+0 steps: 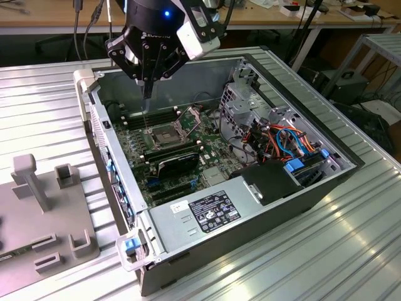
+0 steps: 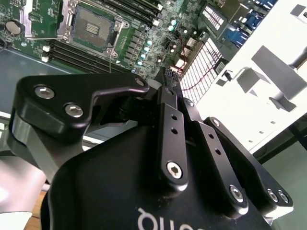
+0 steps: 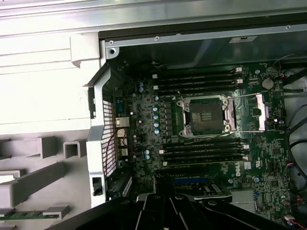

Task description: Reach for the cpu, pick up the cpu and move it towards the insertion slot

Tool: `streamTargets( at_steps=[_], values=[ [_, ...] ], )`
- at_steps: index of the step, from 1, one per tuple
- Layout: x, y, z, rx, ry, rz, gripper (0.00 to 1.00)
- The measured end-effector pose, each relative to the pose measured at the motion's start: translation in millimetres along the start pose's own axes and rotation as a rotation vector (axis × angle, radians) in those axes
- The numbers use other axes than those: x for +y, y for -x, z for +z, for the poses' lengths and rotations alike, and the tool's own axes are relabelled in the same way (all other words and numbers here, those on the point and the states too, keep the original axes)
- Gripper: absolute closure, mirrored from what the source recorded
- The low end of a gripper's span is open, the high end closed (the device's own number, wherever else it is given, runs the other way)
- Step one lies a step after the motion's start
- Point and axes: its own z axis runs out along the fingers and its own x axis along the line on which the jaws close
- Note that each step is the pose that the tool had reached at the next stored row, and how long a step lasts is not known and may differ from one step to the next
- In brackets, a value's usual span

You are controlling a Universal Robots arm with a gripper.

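The insertion slot [image 1: 164, 135] is a square socket with a silvery frame and a dark centre, on the green motherboard inside the open computer case. Its hinged metal plate [image 1: 190, 116] stands flipped open beside it. Both wrist views show the socket [image 2: 93, 24] [image 3: 206, 115] with nothing in it. My gripper [image 1: 147, 95] hangs above the board, a little toward the exterior view's left of the socket, close to the case's back wall. Its black fingers [image 2: 168, 110] meet at the tips, shut, with nothing visible between them. The cpu is out of view.
Long black memory slots [image 3: 201, 81] flank the socket, and a black card [image 1: 178, 162] lies in front of it. A metal drive cage [image 1: 250, 94], coloured cables [image 1: 288, 141] and the power supply [image 1: 207, 213] fill the case's right side. A grey fixture plate [image 1: 37, 213] sits outside it.
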Motion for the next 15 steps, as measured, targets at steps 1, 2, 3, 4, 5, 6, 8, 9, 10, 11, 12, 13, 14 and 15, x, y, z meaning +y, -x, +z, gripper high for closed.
streamTargets(
  at_steps=[1,2,3,4,5,6,8,9,10,11,12,13,14,15],
  values=[
    [0.0,-0.2,0.0,0.0002,-0.0001,0.000,0.89],
    [0.0,-0.3,0.0,0.0003,-0.0001,0.000,0.89],
    [0.0,-0.4,0.0,0.0004,-0.0001,0.000,0.89],
    [-0.1,-0.6,0.1,0.0006,-0.0001,0.000,0.89],
    [-0.1,-0.7,0.1,0.0007,-0.0001,0.000,0.89],
    [-0.1,-0.9,0.1,0.0009,-0.0001,0.000,0.89],
    [-0.1,-1.3,0.1,0.0012,-0.0001,0.000,0.89],
    [-0.1,-1.5,0.2,0.0014,-0.0002,0.000,0.89],
    [-0.2,-1.7,0.2,0.0015,-0.0002,0.000,0.89],
    [-0.3,-3.6,0.5,0.0038,-0.0003,0.000,0.89],
    [-0.5,-5.4,0.9,0.0079,-0.0007,0.000,0.89],
    [-0.5,-5.5,0.9,0.0081,-0.0007,0.000,0.89],
    [-0.5,-5.6,0.9,0.0083,-0.0007,0.000,0.89],
    [-0.5,-5.9,1.0,0.0087,-0.0007,0.000,0.89]
  ],
)
